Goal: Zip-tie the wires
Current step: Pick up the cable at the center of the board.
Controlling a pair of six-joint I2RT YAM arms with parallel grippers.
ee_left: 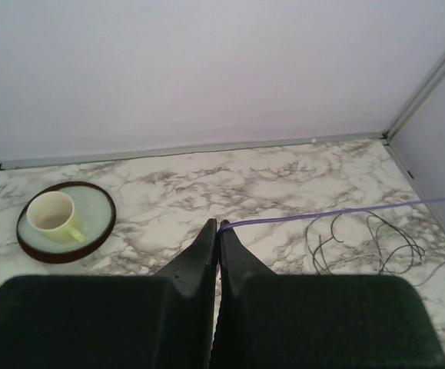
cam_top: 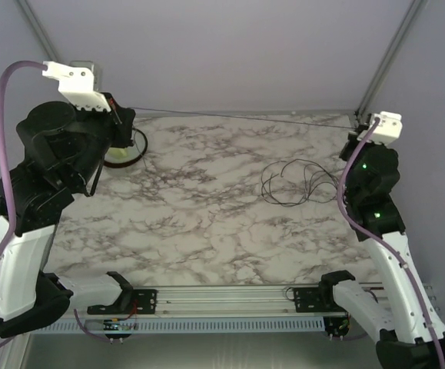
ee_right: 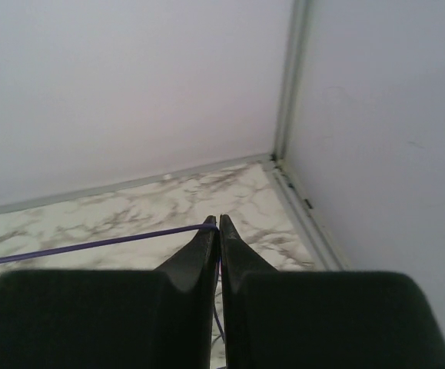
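Observation:
The wires [cam_top: 295, 183] lie in loose dark loops on the marble table, right of centre; they also show as the wires [ee_left: 368, 242] at the right of the left wrist view. A thin purple zip tie [ee_left: 322, 214] stretches taut above the table between both grippers. My left gripper [ee_left: 219, 224] is shut on one end, raised at the back left [cam_top: 122, 115]. At the back right corner my right gripper [ee_right: 218, 221] is shut on the other end of the zip tie [ee_right: 91, 245]. Both grippers hang well above and apart from the wires.
A pale yellow cup [ee_left: 53, 215] stands on a dark-rimmed saucer [ee_left: 99, 231] at the back left, just under the left arm [cam_top: 53, 161]. The enclosure's back wall and right wall [ee_right: 376, 154] meet close behind the right gripper.

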